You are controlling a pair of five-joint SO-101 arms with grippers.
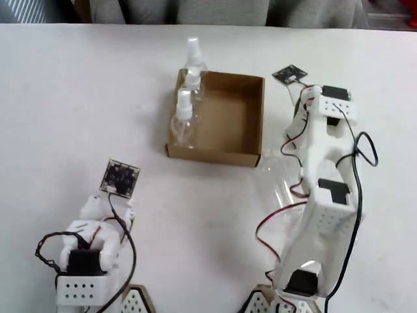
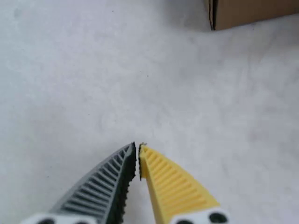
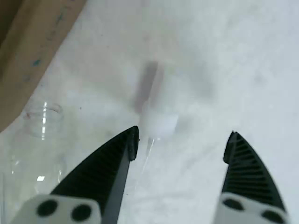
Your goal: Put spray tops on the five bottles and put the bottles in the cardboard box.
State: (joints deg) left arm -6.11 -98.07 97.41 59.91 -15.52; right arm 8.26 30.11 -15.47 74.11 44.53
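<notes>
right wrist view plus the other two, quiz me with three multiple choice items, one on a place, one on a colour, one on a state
1. Where is the loose spray top?
A. inside the cardboard box
B. on the table below the right gripper
C. screwed onto a bottle

2. What colours are the left gripper's fingers?
A. both white
B. both red
C. one grey, one yellow

3. What state is the left gripper in?
A. shut on nothing
B. wide open
C. shut on a bottle

Answers: 1 B, it lies on the table between the open fingers; 2 C, the left wrist view shows both; 3 A, the tips meet over bare table.
</notes>
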